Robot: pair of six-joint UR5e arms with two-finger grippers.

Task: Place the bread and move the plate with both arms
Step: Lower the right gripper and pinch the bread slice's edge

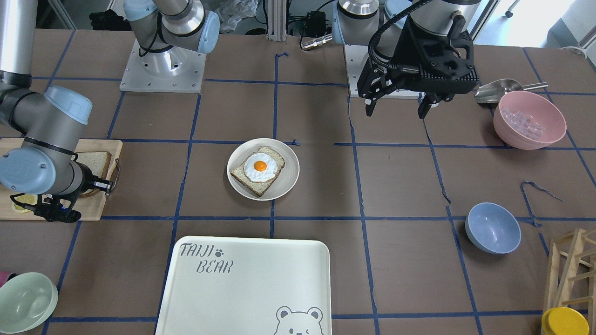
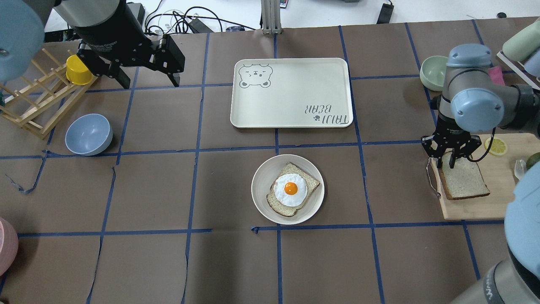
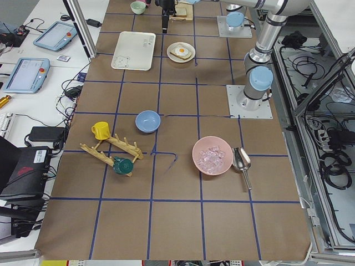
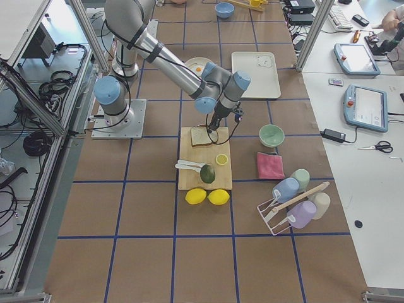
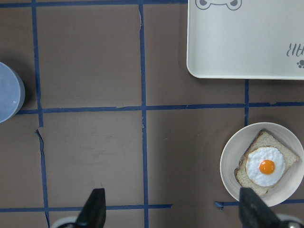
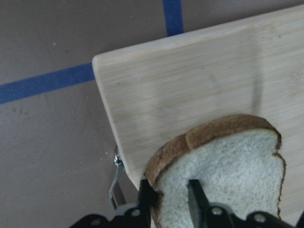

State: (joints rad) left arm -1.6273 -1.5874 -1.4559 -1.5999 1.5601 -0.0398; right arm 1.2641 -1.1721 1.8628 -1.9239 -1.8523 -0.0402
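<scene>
1. The bread point(image 2: 466, 182) lies on the cutting board point(image 2: 502, 192) at the robot's right. The right gripper point(image 6: 168, 189) is closing around its crust edge, apparently for lifting.
2. The plate point(image 2: 260, 202) sits mid-table, bearing an egg-topped slice point(image 2: 290, 188).
3. The left gripper point(image 2: 149, 82) hovers spread wide and empty, probably reserved for the plate.

The brown worktop point(image 2: 160, 190) has blue tape lines point(image 2: 236, 147). The plate point(image 2: 258, 190) sits in the middle. A white tray point(image 2: 291, 97) lies by the edge far from the robot. A wooden board point(image 2: 502, 204) lies at the right end, a blue bowl point(image 2: 88, 134) and rack point(image 2: 38, 101) at the left.
</scene>
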